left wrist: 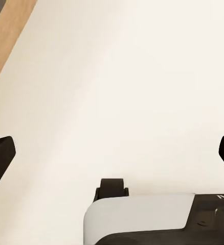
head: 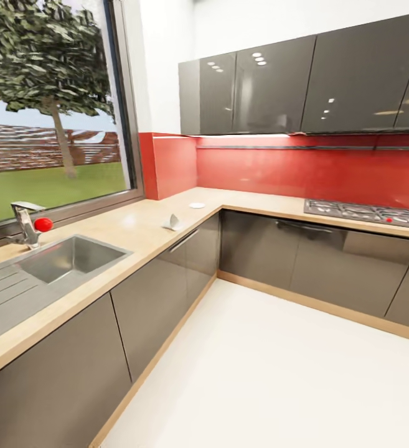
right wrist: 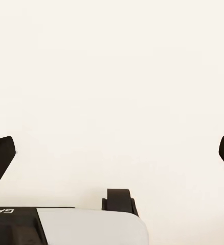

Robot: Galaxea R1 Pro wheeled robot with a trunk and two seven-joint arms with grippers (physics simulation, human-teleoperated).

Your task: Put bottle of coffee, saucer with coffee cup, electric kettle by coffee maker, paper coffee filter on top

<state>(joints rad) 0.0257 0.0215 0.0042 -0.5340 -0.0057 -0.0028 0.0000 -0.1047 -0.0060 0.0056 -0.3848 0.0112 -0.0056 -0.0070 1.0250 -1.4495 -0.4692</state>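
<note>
A small white paper cone filter (head: 172, 222) and round white saucer (head: 197, 205) sit near the light-brown wood-grain countertop's (head: 136, 227) inner corner; the left gripper (left wrist: 112, 153) and right gripper (right wrist: 112, 153) hang spread wide, empty, over pale floor (head: 279, 373).

A big window (head: 48, 112) at the upper left looks out on a tree and lawn. Glossy grey wall cabinets (head: 304, 81) hang at the upper right above a red backsplash (head: 291, 168). Grey base cabinets (head: 167, 280) run in an L through the middle, and pale cream floor (head: 279, 379) spreads across the lower right.
</note>
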